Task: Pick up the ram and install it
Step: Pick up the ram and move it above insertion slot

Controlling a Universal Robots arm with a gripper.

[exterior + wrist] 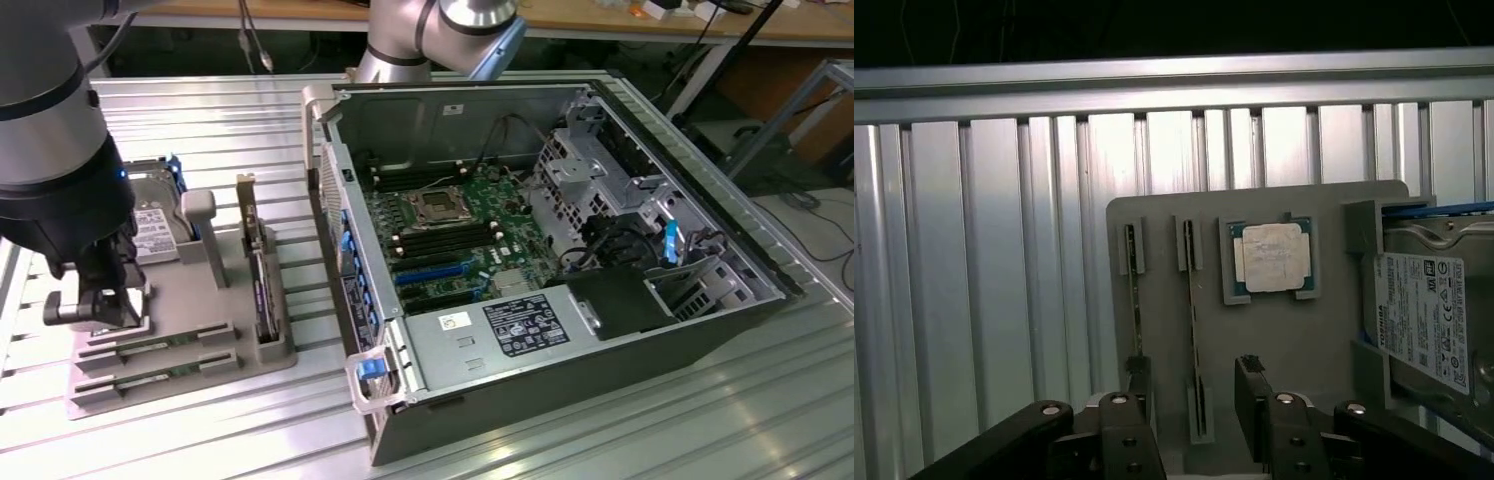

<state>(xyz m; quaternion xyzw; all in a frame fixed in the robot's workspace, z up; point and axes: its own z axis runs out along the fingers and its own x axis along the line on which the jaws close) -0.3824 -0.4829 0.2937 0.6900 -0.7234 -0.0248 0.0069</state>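
Note:
Two ram sticks stand edge-on in slots of a grey tray [1294, 340]. In the wrist view my gripper [1196, 388] is open. Its dark fingers [1252, 385] stand on either side of the ram [1194, 300] nearer the processor chip, with a gap on both sides. The other ram [1133, 300] lies just outside one finger. In the exterior view the gripper [96, 318] hangs low over the tray's end at the exterior view's left, beside both ram sticks [158, 347] [158, 375].
A square silver processor chip [1271, 258] and a hard drive [1429, 320] share the tray. An upright expansion card [260, 275] stands on the tray's side nearest the open computer case [400, 120], whose motherboard [454, 240] is exposed. The table is ribbed metal [200, 120].

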